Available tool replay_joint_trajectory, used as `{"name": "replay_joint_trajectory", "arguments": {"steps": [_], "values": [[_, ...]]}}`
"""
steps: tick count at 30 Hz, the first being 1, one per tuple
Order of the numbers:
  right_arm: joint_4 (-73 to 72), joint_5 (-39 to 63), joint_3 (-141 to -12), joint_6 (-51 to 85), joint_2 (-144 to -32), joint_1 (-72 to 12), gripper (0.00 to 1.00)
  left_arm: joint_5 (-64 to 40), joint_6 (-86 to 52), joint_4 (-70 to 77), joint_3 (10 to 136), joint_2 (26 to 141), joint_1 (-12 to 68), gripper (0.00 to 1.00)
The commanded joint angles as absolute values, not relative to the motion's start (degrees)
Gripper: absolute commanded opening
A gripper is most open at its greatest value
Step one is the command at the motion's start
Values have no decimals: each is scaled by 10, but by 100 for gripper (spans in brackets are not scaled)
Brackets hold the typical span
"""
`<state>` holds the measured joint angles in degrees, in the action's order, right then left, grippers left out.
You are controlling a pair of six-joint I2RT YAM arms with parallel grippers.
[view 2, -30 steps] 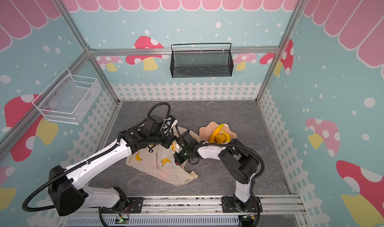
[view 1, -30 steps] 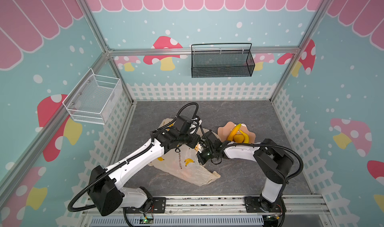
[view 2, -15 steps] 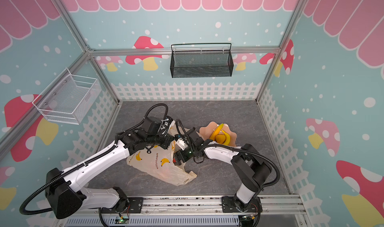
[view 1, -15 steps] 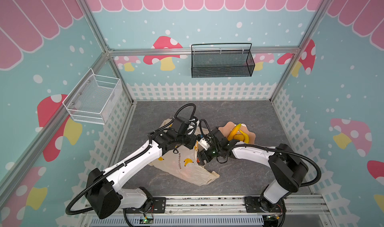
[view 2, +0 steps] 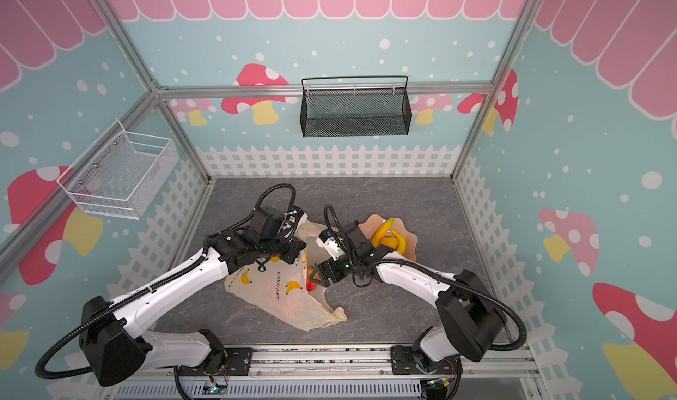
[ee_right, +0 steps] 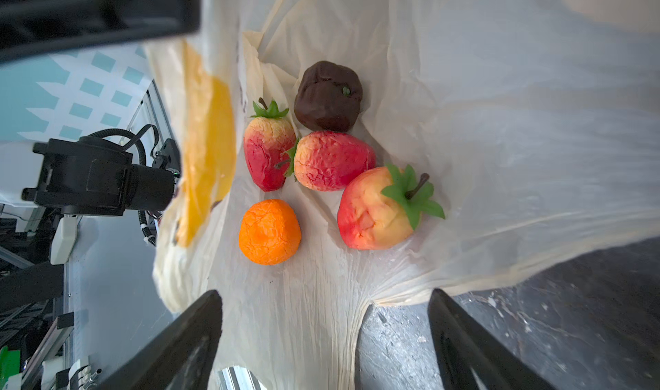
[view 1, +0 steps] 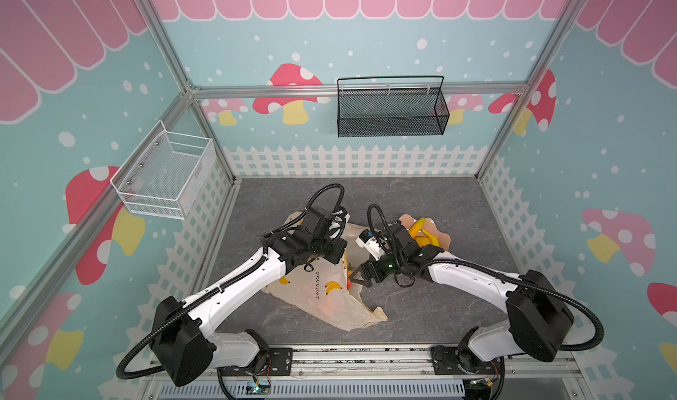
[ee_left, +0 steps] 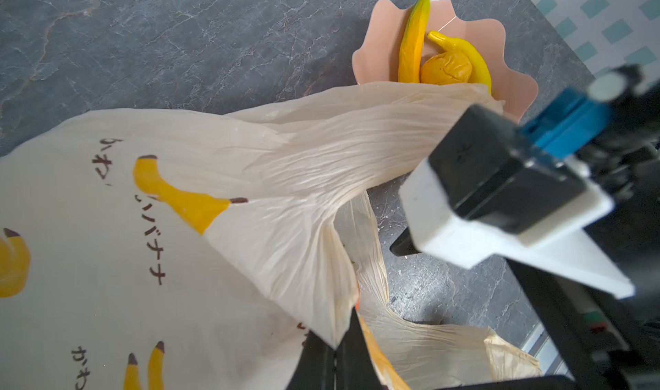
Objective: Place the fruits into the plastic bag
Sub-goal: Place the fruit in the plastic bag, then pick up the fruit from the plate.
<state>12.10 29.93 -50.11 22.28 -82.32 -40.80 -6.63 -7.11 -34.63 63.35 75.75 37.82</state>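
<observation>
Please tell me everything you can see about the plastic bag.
The plastic bag is thin, cream, translucent and wrinkled, printed with yellow bananas and dark Japanese lettering. It lies on the grey table, with one stretched handle reaching toward the pink plate. The left tool is shut on its upper edge, holding the mouth open. Inside lie three strawberries, a tangerine and a dark brown fruit.

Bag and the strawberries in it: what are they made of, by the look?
plastic bag: thin cream film, translucent, finely creased; light shows through it.
strawberries: likely soft foam or rubber toys, not certain; glossy painted skin, cracked and dented.
</observation>
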Motion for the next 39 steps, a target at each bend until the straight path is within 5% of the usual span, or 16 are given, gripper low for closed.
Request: {"name": "replay_joint_trajectory", "arguments": {"steps": [1, 19, 39], "values": [[154, 283, -484, 215, -791, -395, 92, -61, -71, -354, 629, 748, 373, 0], [288, 195, -468, 239, -696, -244, 87, -67, -73, -347, 633, 753, 372, 0], [341, 24, -522, 250, -730, -152, 81, -73, -76, -346, 633, 751, 372, 0]]}}
